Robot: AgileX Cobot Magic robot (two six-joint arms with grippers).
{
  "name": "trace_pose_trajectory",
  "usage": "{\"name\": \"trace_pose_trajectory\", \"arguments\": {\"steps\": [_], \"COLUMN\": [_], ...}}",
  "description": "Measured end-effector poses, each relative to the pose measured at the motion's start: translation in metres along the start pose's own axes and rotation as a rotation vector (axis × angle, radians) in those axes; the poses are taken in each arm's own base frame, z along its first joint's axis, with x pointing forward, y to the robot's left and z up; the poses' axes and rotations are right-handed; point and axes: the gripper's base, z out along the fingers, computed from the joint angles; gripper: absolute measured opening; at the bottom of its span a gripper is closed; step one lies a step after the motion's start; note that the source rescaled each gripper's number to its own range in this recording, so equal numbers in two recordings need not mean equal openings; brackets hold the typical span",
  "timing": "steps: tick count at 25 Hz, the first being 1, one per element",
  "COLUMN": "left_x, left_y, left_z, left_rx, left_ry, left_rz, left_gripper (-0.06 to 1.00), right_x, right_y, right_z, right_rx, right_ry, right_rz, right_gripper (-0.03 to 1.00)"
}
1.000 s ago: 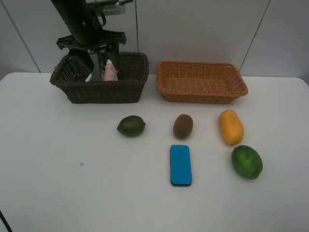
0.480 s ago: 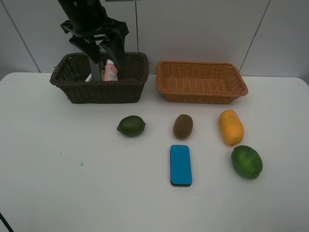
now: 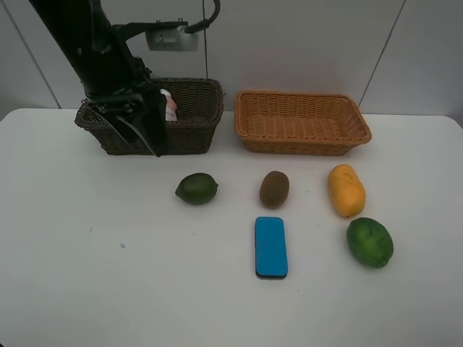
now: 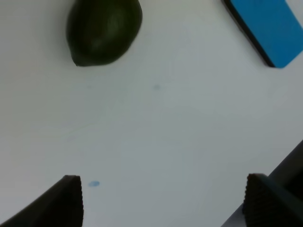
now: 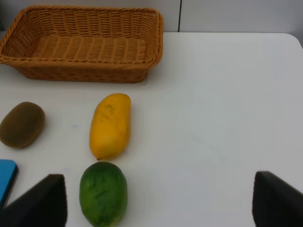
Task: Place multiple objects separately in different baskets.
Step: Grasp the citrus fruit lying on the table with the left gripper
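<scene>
On the white table lie a small green fruit (image 3: 196, 188), a brown kiwi (image 3: 274, 189), an orange-yellow mango (image 3: 346, 189), a bigger green fruit (image 3: 370, 242) and a blue eraser (image 3: 270, 246). A pink bottle (image 3: 168, 105) stands in the dark brown basket (image 3: 195, 108). The light orange basket (image 3: 302, 123) holds nothing. My left gripper (image 3: 142, 137) hangs open and holding nothing in front of the dark basket's front wall. Its wrist view shows the small green fruit (image 4: 104, 30) and the eraser (image 4: 267, 26) far below the open left gripper (image 4: 163, 203). My right gripper (image 5: 161, 203) is open, high up and well away from the mango (image 5: 110, 125) and the bigger green fruit (image 5: 103, 193).
The left arm covers the left half of the dark basket. A white wall stands right behind both baskets. In the right wrist view the kiwi (image 5: 22, 124) lies left of the mango, with the orange basket (image 5: 80, 42) beyond them. Bare table (image 3: 87, 275) stretches at the front left.
My left gripper has lifted out of the dark basket and swung forward over its front wall, still open. The pink bottle stays in the basket. Nothing on the table moved.
</scene>
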Motion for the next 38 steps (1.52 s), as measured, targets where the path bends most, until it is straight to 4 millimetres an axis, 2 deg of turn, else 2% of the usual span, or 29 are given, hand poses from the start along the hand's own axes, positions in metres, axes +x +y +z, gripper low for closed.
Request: {"name": "trace_pose_trajectory", "arguments": {"steps": [5, 14, 19, 25, 29, 38], "left_x": [0.010, -0.009, -0.012, -0.018, -0.021, -0.025], "left_y": [-0.008, -0.041, -0.035, -0.024, -0.017, -0.005], "left_z": [0.005, 0.016, 0.024, 0.060, 0.084, 0.121], "left_rx": [0.005, -0.114, -0.157, -0.142, -0.136, -0.145], "left_ry": [-0.078, -0.145, -0.136, -0.087, -0.062, -0.066], "left_rz": [0.128, 0.446, 0.436, 0.400, 0.367, 0.322], "left_gripper": [0.82, 0.82, 0.82, 0.82, 0.87, 0.90], "right_x": [0.000, 0.000, 0.000, 0.000, 0.000, 0.000], "right_y": [0.000, 0.000, 0.000, 0.000, 0.000, 0.000], "right_z": [0.000, 0.000, 0.000, 0.000, 0.000, 0.000], "right_rx": [0.000, 0.000, 0.000, 0.000, 0.000, 0.000], "right_ry": [0.000, 0.000, 0.000, 0.000, 0.000, 0.000], "right_rz": [0.000, 0.000, 0.000, 0.000, 0.000, 0.000], "right_gripper": [1.00, 1.00, 1.00, 1.00, 1.00, 1.00]}}
